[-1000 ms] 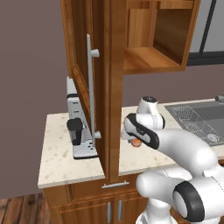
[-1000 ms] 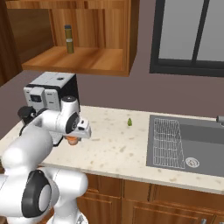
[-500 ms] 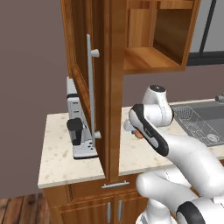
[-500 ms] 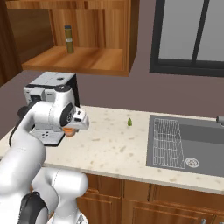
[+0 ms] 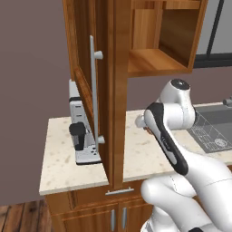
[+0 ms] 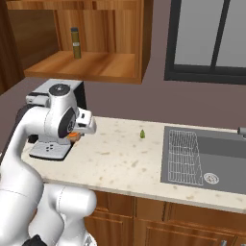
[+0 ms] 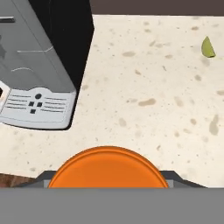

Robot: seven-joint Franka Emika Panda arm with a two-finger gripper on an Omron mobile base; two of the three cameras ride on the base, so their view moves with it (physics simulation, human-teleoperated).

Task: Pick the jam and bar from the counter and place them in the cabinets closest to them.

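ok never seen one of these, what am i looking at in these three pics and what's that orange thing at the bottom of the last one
It is a rendered kitchen with a white robot arm on a drivable base. Two pictures come from cameras on the base, behind the arm to its left and right, showing one scene from two sides. The third comes from a camera on the hand, looking down along the gripper.

The orange shape is the jam, a small jar seen from above, held in the gripper over the counter. From the right base view, a bit of orange peeks out under the hand.

On the counter stand a coffee machine and a small yellow-green sliver. A sink lies to the right. Above are the cabinets, open, with a slim bottle on the shelf.
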